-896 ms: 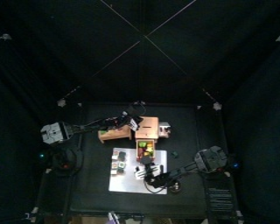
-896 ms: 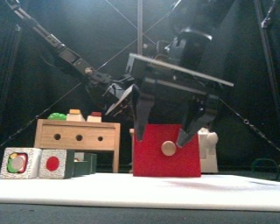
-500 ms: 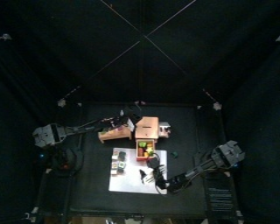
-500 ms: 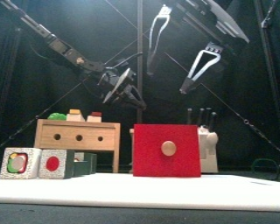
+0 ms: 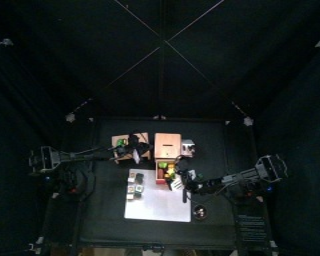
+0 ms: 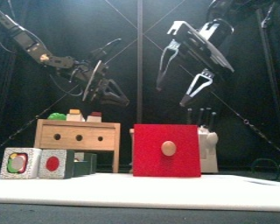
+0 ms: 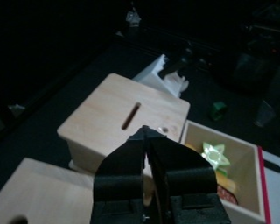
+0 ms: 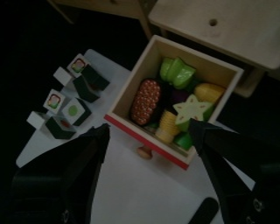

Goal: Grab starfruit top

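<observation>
Starfruit top (image 8: 192,107) is lying in the red-walled box (image 8: 178,156) among other toy foods, the right gripper (image 6: 185,77) hanging high above it with jaws spread wide, the left gripper (image 7: 149,168) hovering over the wooden shelf (image 7: 125,118), jaws part open.

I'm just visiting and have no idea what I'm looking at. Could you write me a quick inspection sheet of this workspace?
Surface: small black table with a white mat at its front.
Job's things: yellow starfruit lies on top of the toy food in the red box, untouched.
Clutter: wooden box with a slot; small wooden shelf with toy pieces on top; sushi-like pieces on the mat; a knife block behind the red box.
Hands: right hand open, raised above the red box; left hand raised over the shelf, part open, empty.
Cables: black ones along both arms.
Surroundings: black curtains all round.
</observation>
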`<control>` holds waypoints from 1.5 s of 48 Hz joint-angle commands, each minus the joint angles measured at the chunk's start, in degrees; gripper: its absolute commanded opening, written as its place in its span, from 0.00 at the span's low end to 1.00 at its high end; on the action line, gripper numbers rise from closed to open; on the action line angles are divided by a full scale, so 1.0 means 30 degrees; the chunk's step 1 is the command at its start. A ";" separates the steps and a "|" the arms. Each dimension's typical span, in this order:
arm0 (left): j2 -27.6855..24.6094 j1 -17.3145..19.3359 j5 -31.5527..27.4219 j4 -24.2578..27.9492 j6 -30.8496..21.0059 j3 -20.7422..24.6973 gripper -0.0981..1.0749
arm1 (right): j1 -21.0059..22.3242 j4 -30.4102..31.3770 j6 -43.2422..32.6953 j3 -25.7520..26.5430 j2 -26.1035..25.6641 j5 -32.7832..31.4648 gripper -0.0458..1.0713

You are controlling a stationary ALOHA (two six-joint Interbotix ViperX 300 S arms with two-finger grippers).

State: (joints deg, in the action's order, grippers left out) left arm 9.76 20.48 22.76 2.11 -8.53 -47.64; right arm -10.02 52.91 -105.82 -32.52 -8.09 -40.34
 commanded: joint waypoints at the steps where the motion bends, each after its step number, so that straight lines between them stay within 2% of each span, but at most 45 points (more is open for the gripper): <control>1: 0.0850 -0.0234 0.0762 0.0088 0.0000 -0.0703 0.44 | 0.1436 -0.0996 0.1787 0.0352 -0.0645 0.0879 0.94; 10: 0.1758 -0.0820 0.1084 0.0322 0.0088 -0.2227 0.44 | 0.3164 -0.4746 0.8232 0.0996 -0.1143 0.0674 0.94; 18: 0.2900 -0.1729 0.1143 0.1289 0.0088 -0.3398 0.44 | 0.5068 -1.0078 1.5322 0.1992 -0.1494 0.0146 0.94; 25: 0.3574 -0.2490 0.1143 0.1436 0.0059 -0.3926 0.44 | 0.6152 -1.3740 1.9951 0.2607 -0.1201 -0.0557 0.94; 29: 0.3867 -0.2871 0.1143 0.1406 0.0029 -0.3984 0.44 | 0.6797 -1.5176 2.2764 0.3164 -0.0762 -0.1494 0.94; 36: 0.3926 -0.3252 0.1143 0.1377 0.0000 -0.4131 0.44 | 0.7178 -1.6230 2.6367 0.3926 0.0615 -0.2871 0.94; 45: 0.3926 -0.3281 0.1143 0.1084 -0.0029 -0.4482 0.44 | 0.7061 -1.6230 2.8125 0.4805 0.2461 -0.3691 0.94; 56: 0.3896 -0.3281 0.1143 0.0469 0.0029 -0.4688 0.44 | 0.7061 -1.5000 2.8184 0.5508 0.3135 -0.4043 0.94; 72: 0.3691 -0.3281 0.1143 0.0469 0.0088 -0.4688 0.44 | 0.6328 -1.5029 2.8213 0.5713 0.4102 -0.4629 0.94</control>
State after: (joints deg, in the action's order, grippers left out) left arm 20.92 10.81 25.66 3.52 -8.35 -62.40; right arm 9.40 8.09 -21.27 -17.14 4.92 -53.53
